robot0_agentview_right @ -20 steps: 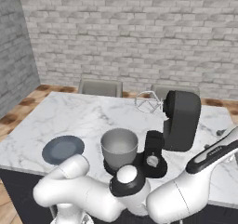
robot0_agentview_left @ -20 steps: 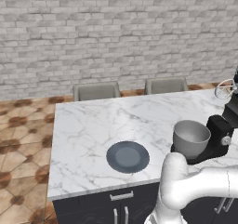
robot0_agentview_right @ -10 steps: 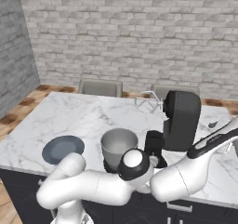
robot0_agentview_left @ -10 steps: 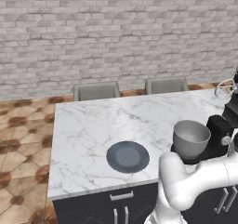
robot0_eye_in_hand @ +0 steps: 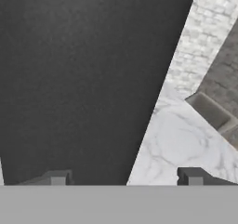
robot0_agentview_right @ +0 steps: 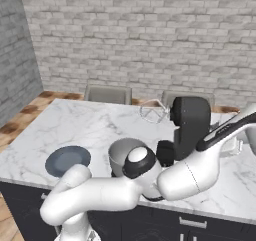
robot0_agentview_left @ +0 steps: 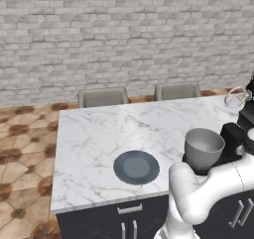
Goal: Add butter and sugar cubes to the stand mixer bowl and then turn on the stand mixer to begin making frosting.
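The stand mixer is cut off by the right edge in the left base view, and in the right base view the white arm hides the lower half of the stand mixer bowl beside it.

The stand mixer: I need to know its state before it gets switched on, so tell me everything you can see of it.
The stand mixer is matte black, with a bulky rounded head on an upright body. It stands on the white marble counter. The grey metal stand mixer bowl sits on its base, out in front of the head, open and apparently empty. A wire whisk juts from the head. The claw is pressing against its dark head.
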